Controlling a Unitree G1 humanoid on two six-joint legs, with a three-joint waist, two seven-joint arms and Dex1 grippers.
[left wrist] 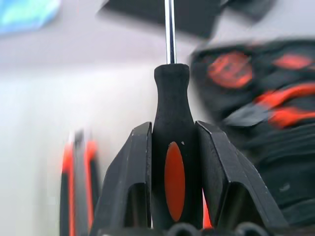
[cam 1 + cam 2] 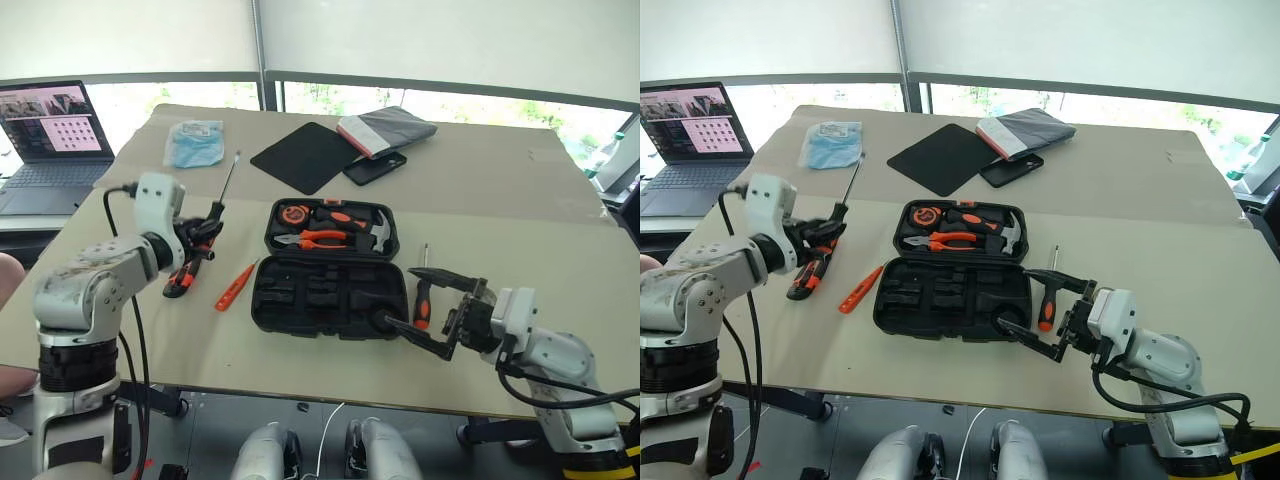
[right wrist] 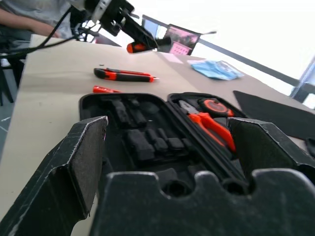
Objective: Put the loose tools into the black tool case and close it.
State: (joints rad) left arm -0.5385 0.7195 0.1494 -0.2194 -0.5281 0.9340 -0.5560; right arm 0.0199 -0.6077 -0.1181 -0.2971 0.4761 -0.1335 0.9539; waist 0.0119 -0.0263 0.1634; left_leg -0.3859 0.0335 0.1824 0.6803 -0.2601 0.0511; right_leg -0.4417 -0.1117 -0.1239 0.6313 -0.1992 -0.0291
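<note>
The left fingers (image 1: 170,196) clamp one screwdriver (image 2: 222,195), the right fingers (image 2: 432,310) gape empty, while the case (image 2: 330,268) lies open, knife (image 2: 181,277) at its nine o'clock.

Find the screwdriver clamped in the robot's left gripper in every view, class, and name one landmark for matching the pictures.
Left eye view: screwdriver at left, shaft toward the blue packet.
Right eye view: same, at left.
Left wrist view: centre, handle between the black fingers.
Right wrist view: top, orange-tipped handle above the table.
Shared landmark: open black tool case.
</note>
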